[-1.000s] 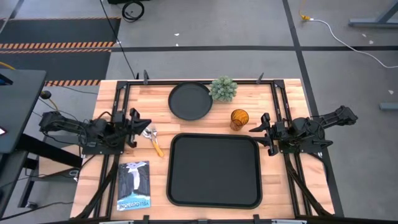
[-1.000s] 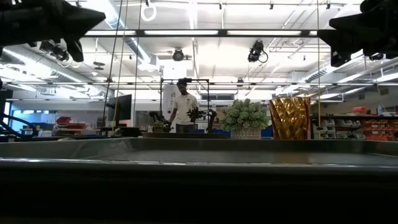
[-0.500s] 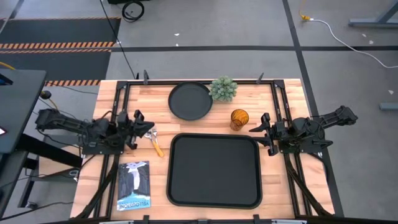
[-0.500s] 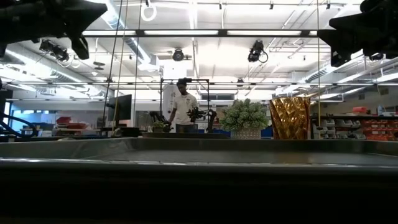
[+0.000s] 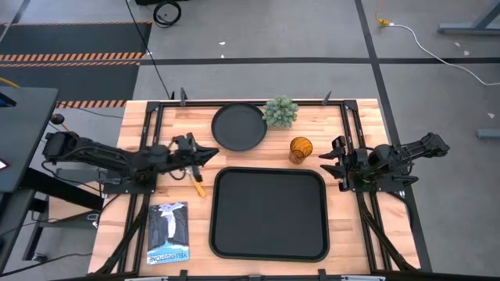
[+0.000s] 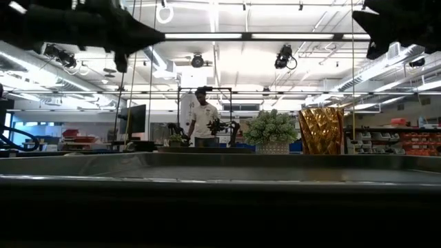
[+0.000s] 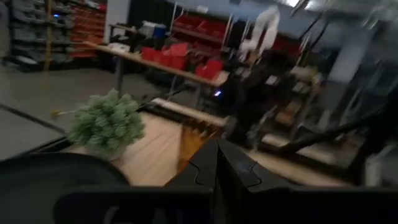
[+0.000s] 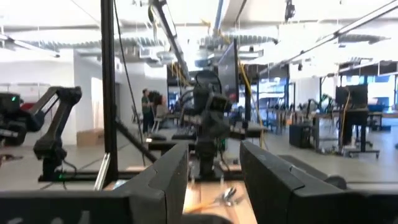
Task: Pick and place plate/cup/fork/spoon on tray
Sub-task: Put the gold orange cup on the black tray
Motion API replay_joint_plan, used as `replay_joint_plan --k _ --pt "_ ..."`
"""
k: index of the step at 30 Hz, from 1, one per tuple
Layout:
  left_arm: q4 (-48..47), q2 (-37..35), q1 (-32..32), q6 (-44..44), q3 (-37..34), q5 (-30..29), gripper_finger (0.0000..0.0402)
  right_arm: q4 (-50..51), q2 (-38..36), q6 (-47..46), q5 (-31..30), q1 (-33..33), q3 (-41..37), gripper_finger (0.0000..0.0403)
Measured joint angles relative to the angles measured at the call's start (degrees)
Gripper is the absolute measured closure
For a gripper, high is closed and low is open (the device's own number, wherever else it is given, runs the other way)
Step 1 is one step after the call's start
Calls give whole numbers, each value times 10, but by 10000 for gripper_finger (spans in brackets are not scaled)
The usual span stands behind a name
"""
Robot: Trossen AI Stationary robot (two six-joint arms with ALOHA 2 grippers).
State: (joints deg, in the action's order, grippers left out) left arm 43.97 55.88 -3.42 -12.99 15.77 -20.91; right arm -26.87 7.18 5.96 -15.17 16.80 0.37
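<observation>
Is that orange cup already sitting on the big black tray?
No. In the high view the cup stands on the bare wood just beyond the tray, which holds nothing.

Left tool hovers beside the plate.

Left arm stretched in from the tabletop's left edge toward the middle, left hand raised, fingers pressed together. Right arm folded at the right edge, right hand aloft, fingers spread apart, pointing inward.
</observation>
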Motion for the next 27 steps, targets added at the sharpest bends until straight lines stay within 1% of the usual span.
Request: replay_joint_plan --k 4,7,13,16,19,21,23,25,27 --pt "1 61 26 64 28 10 390 -29 0 3 -15 0 0 250" --pt "1 103 50 126 52 13 390 -45 0 3 -58 -1 0 250" --pt "43 191 99 248 104 12 390 -35 7 -3 -208 -19 0 250" --pt "59 231 115 260 137 12 390 -23 19 -39 -286 -34 0 250" --pt "60 267 128 243 180 18 390 -18 34 -81 -361 -50 1 250" --pt "60 294 139 227 212 51 390 10 43 -99 -404 -59 12 250" --pt "35 323 151 210 251 111 390 58 51 -116 -435 -70 33 250" --pt "-16 352 161 196 297 169 390 118 58 -139 -453 -81 58 250" --pt "-82 379 169 193 346 203 390 179 66 -163 -453 -94 85 250"
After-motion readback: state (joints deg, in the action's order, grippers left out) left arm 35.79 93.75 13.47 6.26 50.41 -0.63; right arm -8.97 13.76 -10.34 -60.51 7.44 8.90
